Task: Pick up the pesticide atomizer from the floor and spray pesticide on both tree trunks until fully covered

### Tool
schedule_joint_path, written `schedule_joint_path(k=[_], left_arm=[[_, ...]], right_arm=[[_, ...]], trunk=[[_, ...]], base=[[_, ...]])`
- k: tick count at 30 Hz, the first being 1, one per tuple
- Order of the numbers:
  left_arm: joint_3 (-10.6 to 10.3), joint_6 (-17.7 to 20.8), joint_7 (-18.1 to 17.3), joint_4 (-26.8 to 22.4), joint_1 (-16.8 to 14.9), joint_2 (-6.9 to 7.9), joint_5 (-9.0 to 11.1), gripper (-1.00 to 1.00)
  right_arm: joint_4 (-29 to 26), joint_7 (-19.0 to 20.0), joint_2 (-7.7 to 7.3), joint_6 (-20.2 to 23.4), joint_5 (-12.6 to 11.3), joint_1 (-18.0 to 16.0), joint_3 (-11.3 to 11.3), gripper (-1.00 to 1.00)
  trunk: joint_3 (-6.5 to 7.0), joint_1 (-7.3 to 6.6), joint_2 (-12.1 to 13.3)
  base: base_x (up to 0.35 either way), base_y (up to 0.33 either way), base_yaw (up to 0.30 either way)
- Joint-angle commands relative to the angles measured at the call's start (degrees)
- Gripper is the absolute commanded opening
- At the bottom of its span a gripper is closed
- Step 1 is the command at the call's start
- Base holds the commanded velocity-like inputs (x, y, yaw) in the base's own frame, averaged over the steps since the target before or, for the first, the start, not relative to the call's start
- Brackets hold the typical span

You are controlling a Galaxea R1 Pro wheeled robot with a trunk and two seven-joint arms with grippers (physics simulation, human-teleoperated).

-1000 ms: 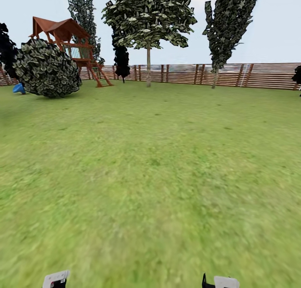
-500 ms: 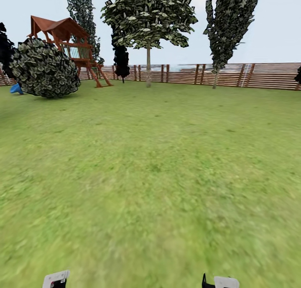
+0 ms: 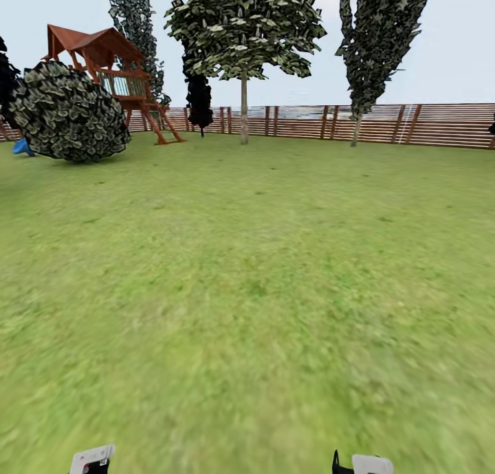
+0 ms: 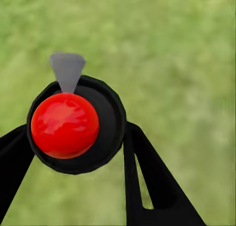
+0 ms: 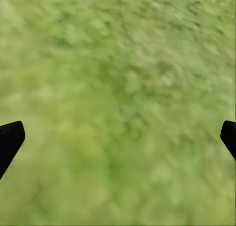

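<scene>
The pesticide atomizer [image 4: 73, 125], a dark cylinder with a red top, sits between the black fingers [image 4: 147, 177] of my left gripper [image 4: 73, 137], which is shut on it above grass. My right gripper [image 5: 118, 142] is open, its fingertips [image 5: 10, 140] wide apart over bare lawn. In the head view two trees stand far off by the fence: a broad-crowned one [image 3: 244, 20] with a pale trunk [image 3: 244, 109], and a narrower one [image 3: 381, 34] to its right with a trunk [image 3: 355, 128]. White parts of both arms [image 3: 91, 459] [image 3: 371, 464] peek in at the near edge.
A grass lawn [image 3: 261, 288] stretches to a brown slatted fence [image 3: 412, 124]. At the far left stand a round bush [image 3: 69, 113] and a red-brown wooden playhouse [image 3: 113, 68]. A narrow black-leaved tree [image 3: 200, 99] stands by the fence.
The whole head view has drifted a little, with the bush and playhouse sliding left in the picture, so the camera has moved. The arm parts keep their place in the view.
</scene>
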Motion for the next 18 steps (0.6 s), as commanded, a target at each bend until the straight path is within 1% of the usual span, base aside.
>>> schedule_joint_path(k=[1,18], left_arm=[[0.53,-0.19,-0.19,0.05,-0.04,0.01,-0.55,-1.0],[0.53,-0.19,-0.19,0.05,-0.04,0.01,-0.55,-1.0]], right_arm=[[0.04,-0.25,0.02,-0.11,0.61,-0.03,-0.46,1.0],[0.04,-0.25,0.02,-0.11,0.61,-0.03,-0.46,1.0]], trunk=[[-0.05,0.03,-0.02],[-0.05,0.03,-0.02]], base=[[0.338,0.0,0.0],[0.338,0.0,0.0]])
